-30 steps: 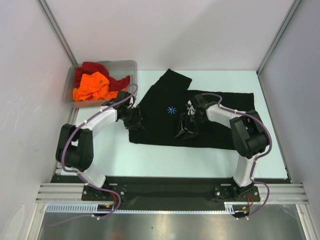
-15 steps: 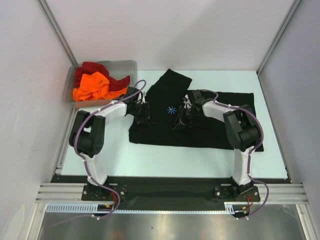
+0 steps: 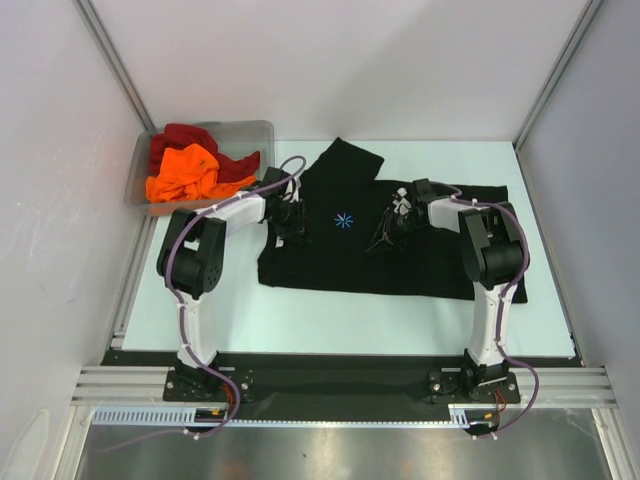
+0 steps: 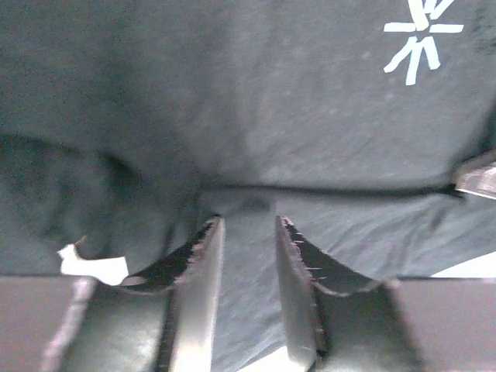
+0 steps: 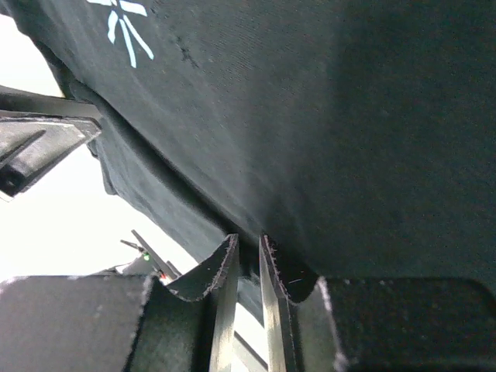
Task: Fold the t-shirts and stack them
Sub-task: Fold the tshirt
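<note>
A black t-shirt (image 3: 440, 260) with a light-blue starburst (image 3: 343, 220) lies spread on the pale table. My left gripper (image 3: 295, 225) is on its left part, just left of the starburst. In the left wrist view its jaws (image 4: 244, 225) stand narrowed with black cloth (image 4: 271, 101) filling the gap. My right gripper (image 3: 383, 238) sits right of the starburst. Seen from the right wrist, it (image 5: 246, 242) is pinched on a fold of the shirt (image 5: 349, 116), which lies on the bright table. An orange t-shirt (image 3: 185, 172) and a dark red one (image 3: 180, 135) lie crumpled in the bin.
A clear grey plastic bin (image 3: 250, 130) stands at the back left corner of the table (image 3: 330, 310). White walls close in the left, right and back sides. Both arms stretch forward from their bases over the shirt.
Both grippers have moved farther out over the shirt, away from the arm bases. Their jaws have narrowed onto the black cloth. The shirt's outline has not shifted.
</note>
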You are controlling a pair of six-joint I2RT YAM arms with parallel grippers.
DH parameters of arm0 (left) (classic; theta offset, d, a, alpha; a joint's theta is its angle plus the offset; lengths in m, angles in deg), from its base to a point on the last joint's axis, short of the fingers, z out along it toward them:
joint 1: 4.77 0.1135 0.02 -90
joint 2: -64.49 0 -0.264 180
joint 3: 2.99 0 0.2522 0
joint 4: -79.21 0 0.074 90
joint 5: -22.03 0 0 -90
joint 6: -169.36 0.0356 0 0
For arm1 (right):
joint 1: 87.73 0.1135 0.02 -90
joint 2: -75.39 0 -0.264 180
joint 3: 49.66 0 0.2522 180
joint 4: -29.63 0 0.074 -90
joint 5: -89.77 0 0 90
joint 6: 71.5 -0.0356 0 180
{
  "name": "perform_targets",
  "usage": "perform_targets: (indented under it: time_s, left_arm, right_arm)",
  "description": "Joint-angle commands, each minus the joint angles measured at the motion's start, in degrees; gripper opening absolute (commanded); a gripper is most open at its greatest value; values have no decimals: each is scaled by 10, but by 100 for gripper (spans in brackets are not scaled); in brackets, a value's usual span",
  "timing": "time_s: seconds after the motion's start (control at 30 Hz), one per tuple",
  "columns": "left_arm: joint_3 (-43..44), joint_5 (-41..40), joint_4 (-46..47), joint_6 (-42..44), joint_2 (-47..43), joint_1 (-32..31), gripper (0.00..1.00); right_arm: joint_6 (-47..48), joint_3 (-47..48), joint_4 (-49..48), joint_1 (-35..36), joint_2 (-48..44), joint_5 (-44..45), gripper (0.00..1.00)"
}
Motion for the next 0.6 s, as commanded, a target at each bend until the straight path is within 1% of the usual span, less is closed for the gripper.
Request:
perform_targets:
  time_s: [0.0,0.03,0.13,0.2,0.27,0.3,0.33,0.4,0.43,0.47,0.53,0.57]
  left_arm:
    - [8,-75,-42,59,-59,3,41]
    - [-3,-80,-48,60,-99,2,42]
    - [-34,-73,-46,57,-167,-5,46]
    - [-52,-62,-41,48,-187,-10,47]
    - [-82,-31,-21,29,-201,-11,47]
    - [-92,-22,-14,21,-204,-14,47]
    - [-108,-13,2,8,-205,-17,47]
    - [-124,8,16,-4,-204,-26,46]
    - [-140,13,30,-15,-202,-28,46]
    - [-147,19,37,-19,-200,-30,46]
    - [-160,23,49,-29,-192,-35,46]
    - [-163,28,53,-31,-186,-36,46]
  right_arm:
    - [55,-5,67,8,-45,39,24]
    - [56,-3,75,10,-57,44,25]
    - [49,7,95,38,-102,65,30]
    - [46,28,116,57,-119,102,33]
    - [44,43,125,81,-129,124,38]
    - [43,48,134,87,-132,153,42]
    - [42,59,138,93,-132,160,46]
    - [43,66,149,107,-128,170,52]
    - [46,74,153,113,-125,175,57]
    - [52,77,156,125,-121,179,59]
    - [61,81,164,132,-118,215,64]
    - [67,84,166,133,-114,218,65]
